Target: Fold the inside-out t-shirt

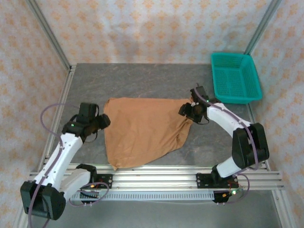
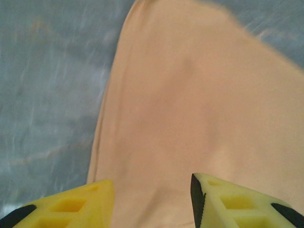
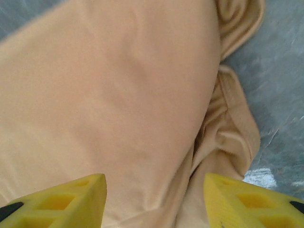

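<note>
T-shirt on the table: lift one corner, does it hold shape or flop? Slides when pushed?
Likely floppy: the t-shirt lies flat and bunches into soft folds at its right edge, so a lifted corner would probably drape. Pushed, it would probably wrinkle rather than slide whole on the table. Looks thin, so likely light.

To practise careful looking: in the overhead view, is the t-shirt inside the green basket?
No, the t-shirt lies on the table, apart from the basket.

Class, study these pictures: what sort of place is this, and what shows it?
Probably a robot lab test cell: a left arm and right arm bolted to a metal rail at a grey table, patterned screens enclosing it, a t-shirt and basket set out.
</note>
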You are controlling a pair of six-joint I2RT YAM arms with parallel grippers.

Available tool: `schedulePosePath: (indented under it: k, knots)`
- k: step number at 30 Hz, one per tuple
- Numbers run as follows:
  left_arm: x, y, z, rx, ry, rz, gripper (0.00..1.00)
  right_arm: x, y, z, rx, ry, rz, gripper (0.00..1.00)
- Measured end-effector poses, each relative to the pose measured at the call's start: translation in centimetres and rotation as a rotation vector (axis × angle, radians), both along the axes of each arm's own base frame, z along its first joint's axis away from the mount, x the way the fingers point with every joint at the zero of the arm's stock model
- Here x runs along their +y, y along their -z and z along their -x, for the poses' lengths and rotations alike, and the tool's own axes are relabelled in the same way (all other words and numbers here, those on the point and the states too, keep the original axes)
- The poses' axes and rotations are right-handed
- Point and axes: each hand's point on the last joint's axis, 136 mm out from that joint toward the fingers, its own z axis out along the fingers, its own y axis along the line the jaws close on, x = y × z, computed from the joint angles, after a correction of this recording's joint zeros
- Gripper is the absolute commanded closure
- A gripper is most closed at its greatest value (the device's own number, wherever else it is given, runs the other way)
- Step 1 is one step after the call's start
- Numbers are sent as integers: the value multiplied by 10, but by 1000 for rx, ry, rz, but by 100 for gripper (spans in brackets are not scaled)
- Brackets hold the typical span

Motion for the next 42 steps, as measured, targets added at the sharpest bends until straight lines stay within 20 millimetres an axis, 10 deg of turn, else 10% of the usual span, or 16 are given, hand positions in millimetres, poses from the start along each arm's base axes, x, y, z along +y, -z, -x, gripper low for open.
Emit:
schedulePosePath:
  k: [10, 14, 16, 22, 34, 42]
  knots:
    - [-18, 76, 34, 214, -9, 54, 53, 13, 46, 4, 107, -22, -4, 44]
    - [-27, 101, 27, 244, 2, 58, 99, 16, 52, 0, 108, -19, -10, 97]
    - [-26, 115, 28, 279, 0, 44, 100, 16, 54, -1, 113, -16, -9, 100]
    - [-21, 103, -24, 242, -19, -1, 100, 10, 20, -15, 48, -13, 21, 100]
    - [23, 46, -196, 97, -62, -31, 100, -7, -69, -8, -124, -1, 27, 100]
    - [-72, 23, -152, 60, 207, -51, 67, -15, -39, -52, -58, 48, 56, 100]
